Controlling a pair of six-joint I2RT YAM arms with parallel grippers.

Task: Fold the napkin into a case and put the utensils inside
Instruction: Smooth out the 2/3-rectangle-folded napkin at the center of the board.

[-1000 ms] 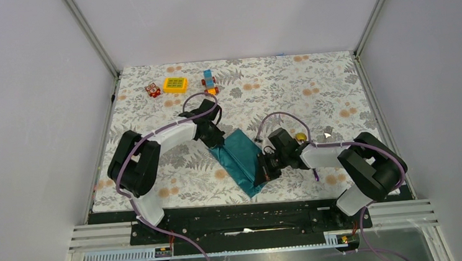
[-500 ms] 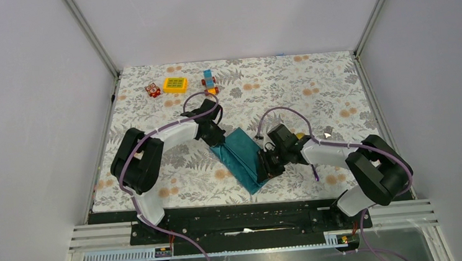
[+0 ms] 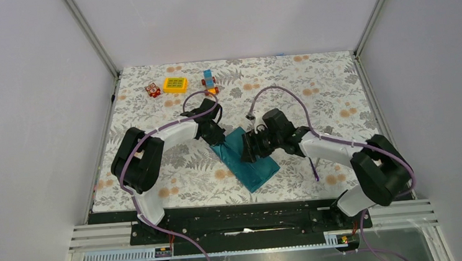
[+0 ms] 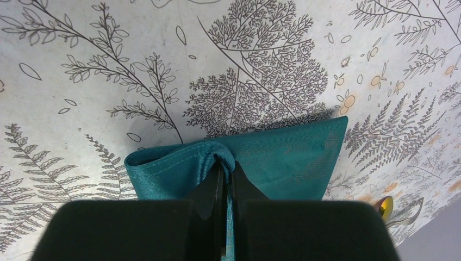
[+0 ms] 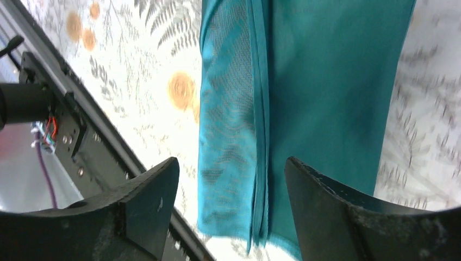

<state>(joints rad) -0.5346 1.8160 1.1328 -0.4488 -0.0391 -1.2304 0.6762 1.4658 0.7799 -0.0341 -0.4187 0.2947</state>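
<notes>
Napkin (image 3: 258,171) folded into a long strip on the table (image 3: 312,80), near centre, between the arms. Left pincer (image 4: 227,167) pinching the napkin's far end, with the cloth bunched there. Right pincer (image 5: 229,163) spread wide above the strip, gripping nothing. Utensils (image 4: 387,206) lie right of the napkin, mostly hidden.

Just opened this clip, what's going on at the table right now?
The left gripper is shut on the far end of the teal napkin, which lies folded into a narrow strip on the patterned table. The right gripper hovers open over the strip, gripping nothing. The utensils lie on the table apart from the napkin, not yet inside it.
</notes>
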